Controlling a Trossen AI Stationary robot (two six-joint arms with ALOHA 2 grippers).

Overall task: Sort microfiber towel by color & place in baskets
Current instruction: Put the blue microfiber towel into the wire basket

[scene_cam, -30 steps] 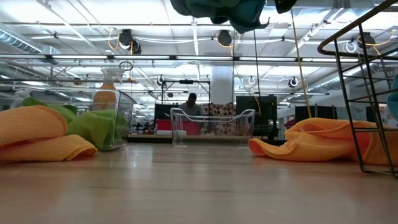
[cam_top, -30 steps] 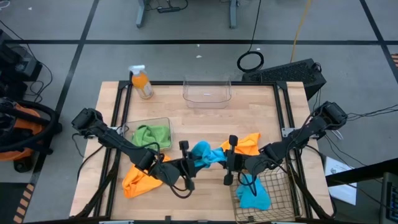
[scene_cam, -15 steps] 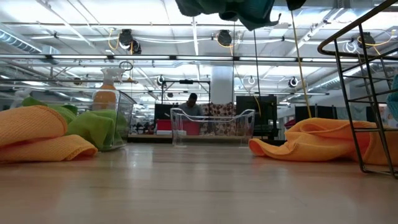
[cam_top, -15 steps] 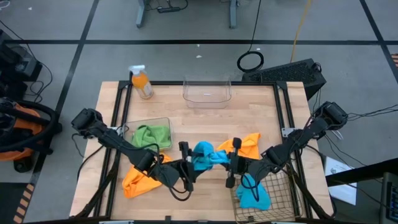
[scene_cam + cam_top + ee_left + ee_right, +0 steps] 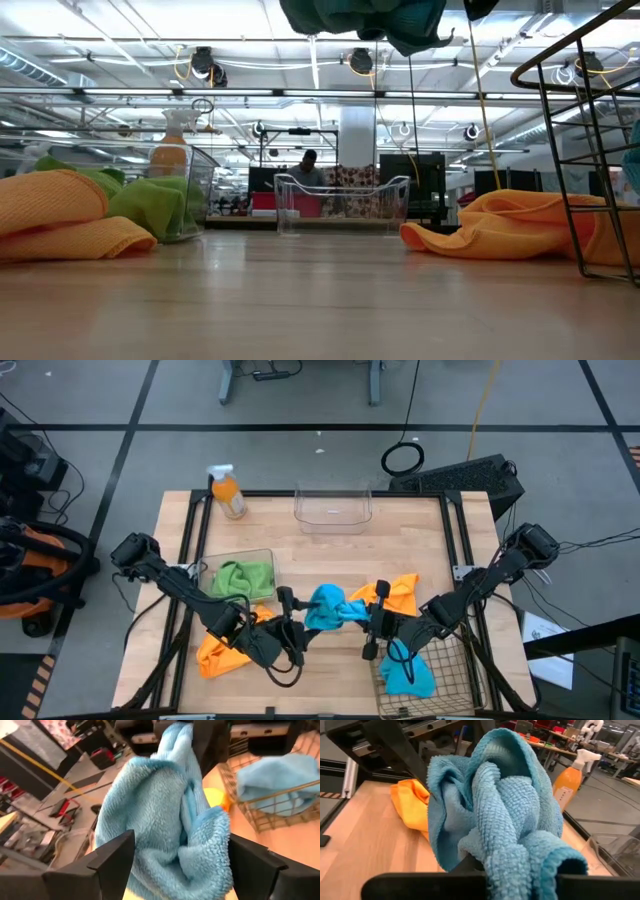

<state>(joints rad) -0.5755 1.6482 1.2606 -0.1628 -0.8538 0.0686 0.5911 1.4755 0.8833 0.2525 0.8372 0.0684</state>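
A bright blue towel [image 5: 330,606] is bunched up in the air above the table's near middle, and it shows at the top of the low view [image 5: 370,15]. My right gripper [image 5: 372,622] is shut on its right end. My left gripper [image 5: 290,630] is open just left of the towel, and in its wrist view the left gripper [image 5: 175,865] has its fingers wide apart on either side of the towel's hanging part [image 5: 170,820]. A second blue towel [image 5: 408,675] lies in the wire basket [image 5: 450,660]. A green towel [image 5: 243,576] fills a clear tub [image 5: 268,556]. Orange towels [image 5: 225,650] [image 5: 397,592] lie on the table. My right gripper holds the blue towel by a bunched fold at its right end [image 5: 512,862], several layers pinched between the two fingers. The fingers come level from the table's right side. The towel is lifted clear of the table and hangs slack in a lump in front of them.
An empty clear tub [image 5: 333,506] stands at the far middle, with an orange spray bottle [image 5: 228,492] at the far left. The wire basket takes up the near right corner. Bare wood lies between the far tub and the towels. A person shows far behind the table [image 5: 308,165].
My left gripper has drawn back a little toward the table's left edge, away from the blue towel. My right gripper has stayed nearly still. The towel stays in the air and has bunched up nearer the right gripper.
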